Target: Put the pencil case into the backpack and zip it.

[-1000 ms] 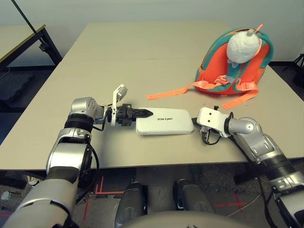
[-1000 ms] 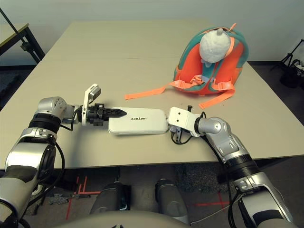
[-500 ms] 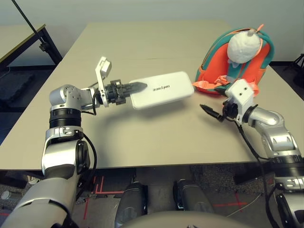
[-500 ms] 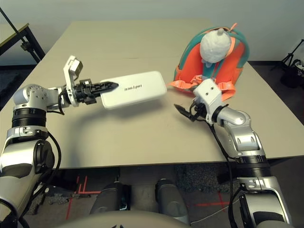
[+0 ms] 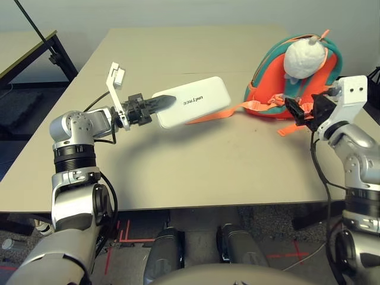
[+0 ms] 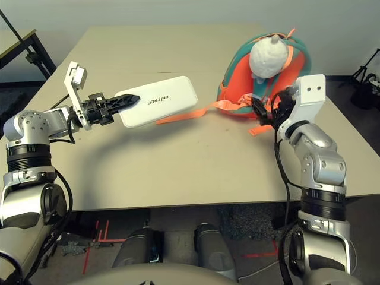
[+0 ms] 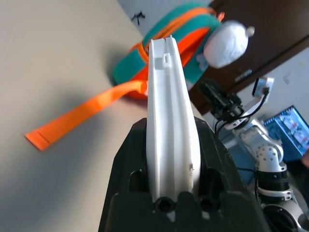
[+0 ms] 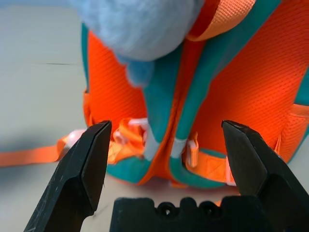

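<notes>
My left gripper [image 5: 164, 101] is shut on one short end of the white pencil case [image 5: 195, 100] and holds it in the air over the table's left-middle, its long side reaching toward the backpack. In the left wrist view the pencil case [image 7: 170, 116] stands edge-on between the black fingers [image 7: 129, 169]. The orange and teal backpack [image 5: 265, 90] stands at the back right with a white plush toy [image 5: 304, 56] on its front. My right gripper [image 5: 295, 109] is open just in front of the backpack's lower part, its fingers [image 8: 84, 171] spread wide before the backpack [image 8: 241, 82].
One orange strap [image 5: 209, 115] trails from the backpack across the table under the pencil case. Another strap end [image 5: 289, 128] lies below my right gripper. A second table [image 5: 27, 50] with a black frame stands beyond the left edge.
My left gripper has lifted the pencil case off the table and carried it back. My right gripper has left the case's other end, opened wide and swung right to the backpack.
</notes>
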`<state>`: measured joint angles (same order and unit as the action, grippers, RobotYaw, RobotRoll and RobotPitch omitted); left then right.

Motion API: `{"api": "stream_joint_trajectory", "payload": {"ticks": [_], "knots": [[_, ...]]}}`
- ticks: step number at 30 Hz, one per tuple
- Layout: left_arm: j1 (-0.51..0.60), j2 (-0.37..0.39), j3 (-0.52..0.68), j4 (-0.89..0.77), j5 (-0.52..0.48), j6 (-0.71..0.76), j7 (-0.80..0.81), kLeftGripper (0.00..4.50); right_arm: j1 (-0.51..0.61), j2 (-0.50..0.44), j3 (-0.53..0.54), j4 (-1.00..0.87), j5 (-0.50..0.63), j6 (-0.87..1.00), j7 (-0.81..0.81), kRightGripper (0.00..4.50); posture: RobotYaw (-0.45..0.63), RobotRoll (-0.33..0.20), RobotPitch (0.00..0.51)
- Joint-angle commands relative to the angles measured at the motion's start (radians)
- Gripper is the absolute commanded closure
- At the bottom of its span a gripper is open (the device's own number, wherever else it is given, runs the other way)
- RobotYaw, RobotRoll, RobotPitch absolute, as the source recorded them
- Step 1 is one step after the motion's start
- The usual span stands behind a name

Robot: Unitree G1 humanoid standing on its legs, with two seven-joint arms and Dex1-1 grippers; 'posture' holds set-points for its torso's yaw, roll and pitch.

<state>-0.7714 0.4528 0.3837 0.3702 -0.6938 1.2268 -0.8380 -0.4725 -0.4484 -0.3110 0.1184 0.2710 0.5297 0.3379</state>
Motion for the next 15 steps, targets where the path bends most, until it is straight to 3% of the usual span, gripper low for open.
{"api": "stream_joint_trajectory", "payload": {"ticks": [1,11,15], "knots": [[-0.014,0.017,0.021,-0.02,-0.038,-0.018,0.006,3.41,-0.052,0.008,0.028,0.096,-0.028,-0.025,-0.028,0.0,-0.14,0.0,0.011],[0.009,0.026,0.031,-0.052,-0.078,-0.01,0.031,3.41,-0.152,-0.001,0.081,0.367,-0.094,-0.176,-0.017,0.0,-0.11,0.0,0.003],[0.012,0.027,0.028,-0.057,-0.09,-0.009,0.04,3.41,-0.17,0.003,0.078,0.415,-0.095,-0.22,-0.012,0.92,-0.11,0.0,0.006]]}}
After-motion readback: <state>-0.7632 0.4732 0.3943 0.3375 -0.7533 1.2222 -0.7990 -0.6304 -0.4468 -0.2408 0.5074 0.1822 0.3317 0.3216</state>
